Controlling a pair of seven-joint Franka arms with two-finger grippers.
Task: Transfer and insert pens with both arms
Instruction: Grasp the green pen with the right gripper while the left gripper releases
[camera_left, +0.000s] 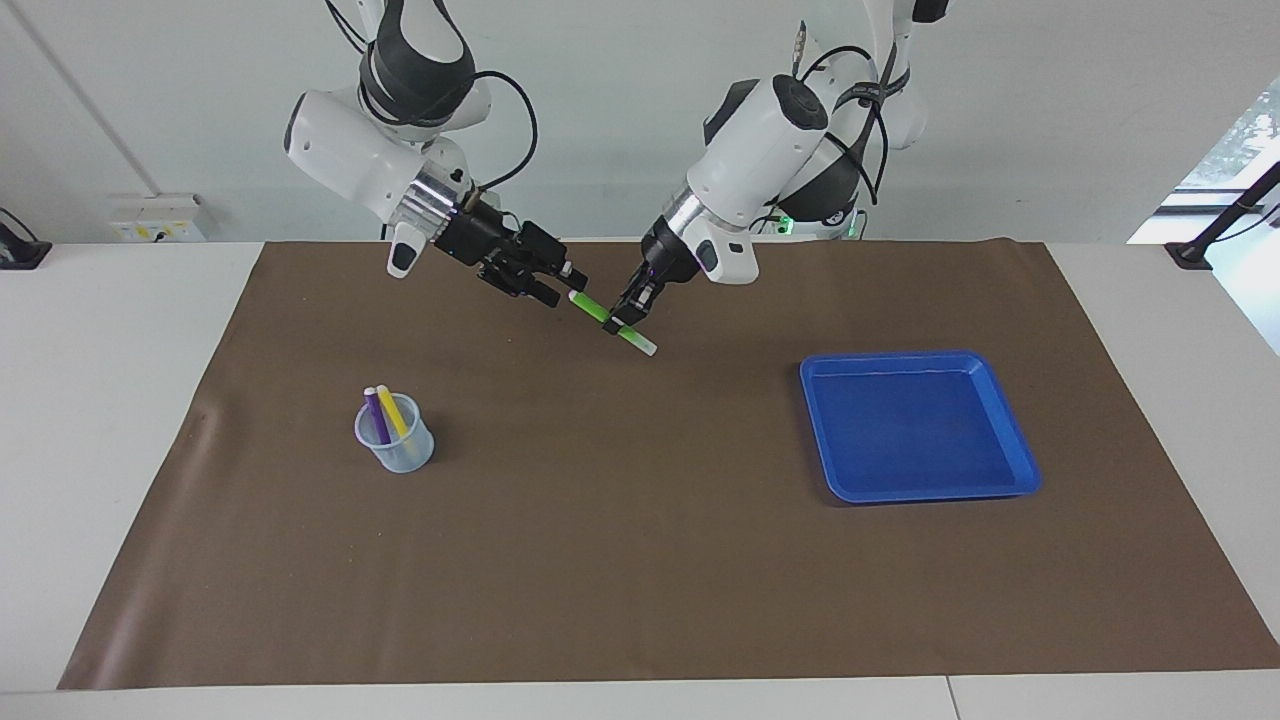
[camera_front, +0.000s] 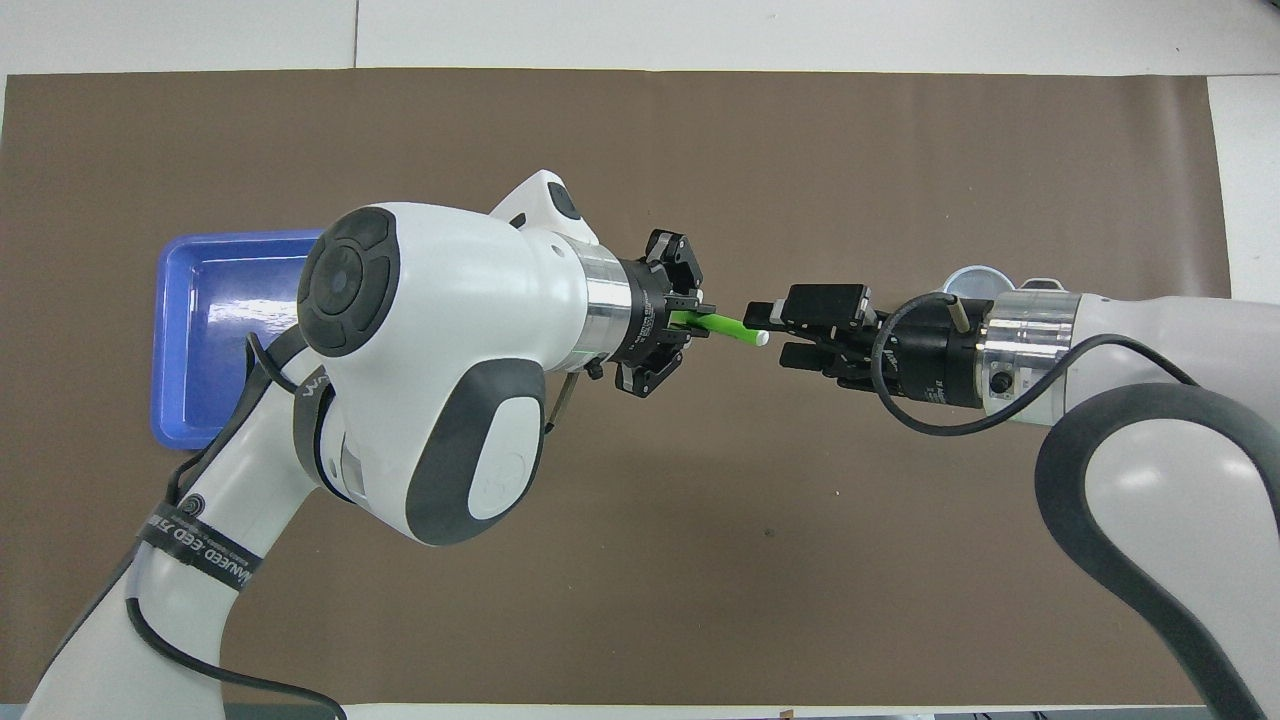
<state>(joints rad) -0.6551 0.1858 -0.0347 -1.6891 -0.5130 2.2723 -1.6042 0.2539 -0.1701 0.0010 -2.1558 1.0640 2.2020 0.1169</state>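
My left gripper (camera_left: 625, 312) (camera_front: 690, 322) is shut on the light green pen (camera_left: 592, 306) (camera_front: 728, 328) and holds it in the air over the brown mat, tilted, one end pointing at my right gripper. My right gripper (camera_left: 561, 285) (camera_front: 772, 335) is open, level with the pen. The pen's whitish tip sits at the mouth of its fingers, which are not closed on it. The purple pen (camera_left: 372, 408) and the yellow pen (camera_left: 394, 414) stand in a clear cup (camera_left: 398, 450) toward the right arm's end of the table. The right wrist hides most of the cup (camera_front: 978, 280) in the overhead view.
A blue tray (camera_left: 1010, 455) (camera_front: 180, 330) lies on the brown mat (camera_left: 620, 560) toward the left arm's end of the table. White table surface borders the mat.
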